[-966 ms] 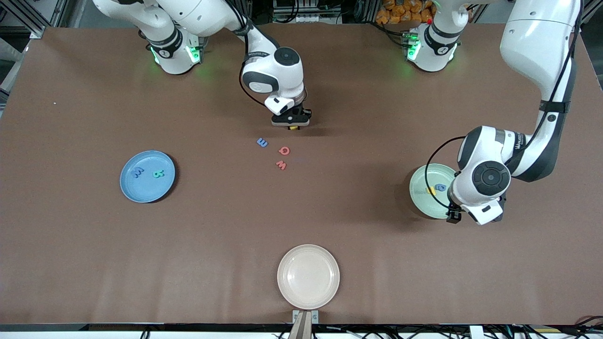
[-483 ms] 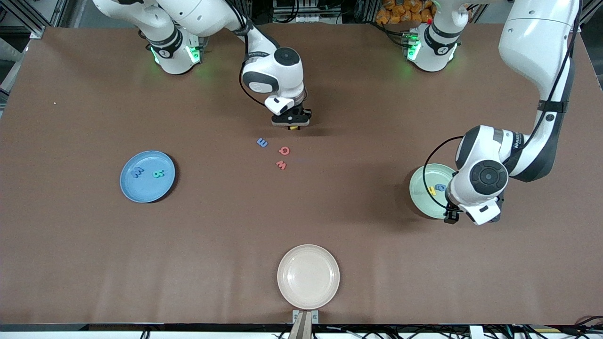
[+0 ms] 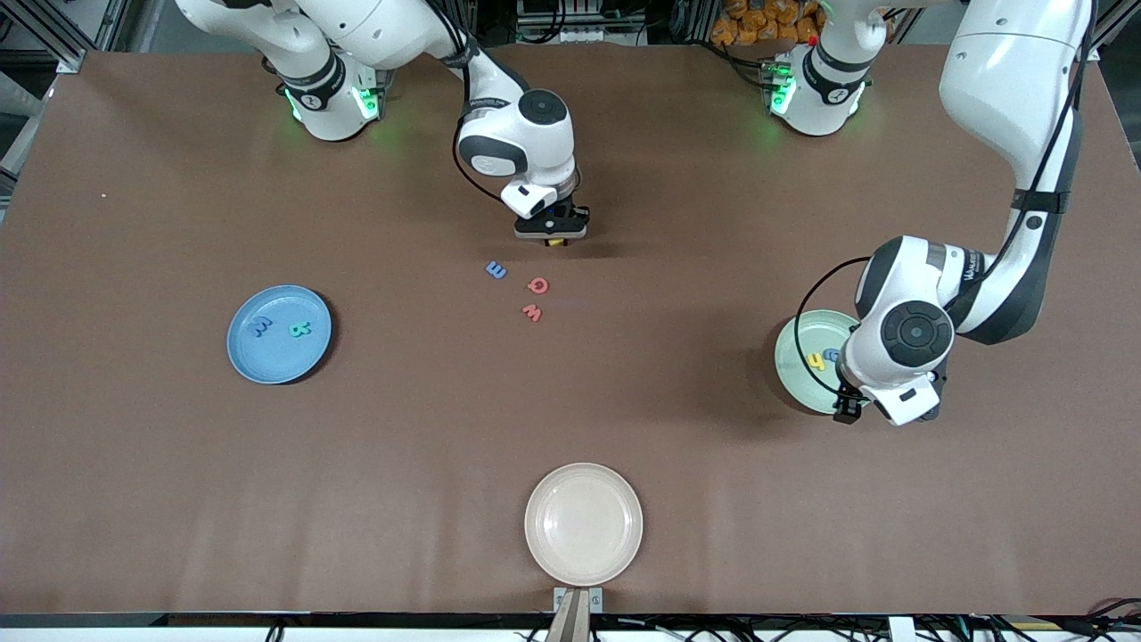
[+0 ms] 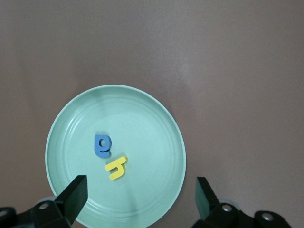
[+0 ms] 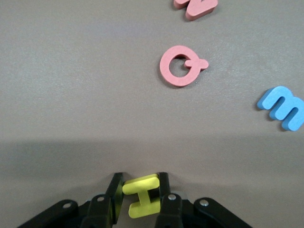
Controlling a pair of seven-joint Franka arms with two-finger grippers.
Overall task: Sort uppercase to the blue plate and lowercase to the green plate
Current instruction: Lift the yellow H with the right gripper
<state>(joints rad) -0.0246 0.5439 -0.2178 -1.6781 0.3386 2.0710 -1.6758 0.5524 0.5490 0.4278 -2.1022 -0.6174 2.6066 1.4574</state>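
My right gripper [image 3: 553, 237] is shut on the yellow H [image 5: 141, 195], low at the table's middle. Nearer the front camera lie a small blue letter [image 3: 496, 270], the red Q [image 3: 537, 285] and the red w [image 3: 532, 312]; the right wrist view also has the Q [image 5: 179, 66]. The blue plate [image 3: 279, 361] holds a blue M [image 3: 259, 327] and a teal R [image 3: 299, 330]. My left gripper [image 4: 141, 183] hangs open and empty over the green plate [image 4: 142, 95], which holds a blue letter [image 4: 101, 146] and the yellow h [image 4: 117, 167].
A cream plate [image 3: 584, 553] with nothing in it sits at the table edge nearest the front camera. The left arm's wrist covers part of the green plate [image 3: 793, 361] in the front view.
The left arm has drifted a little toward the right arm's end, over the green plate. The right gripper has stayed in place with the H.
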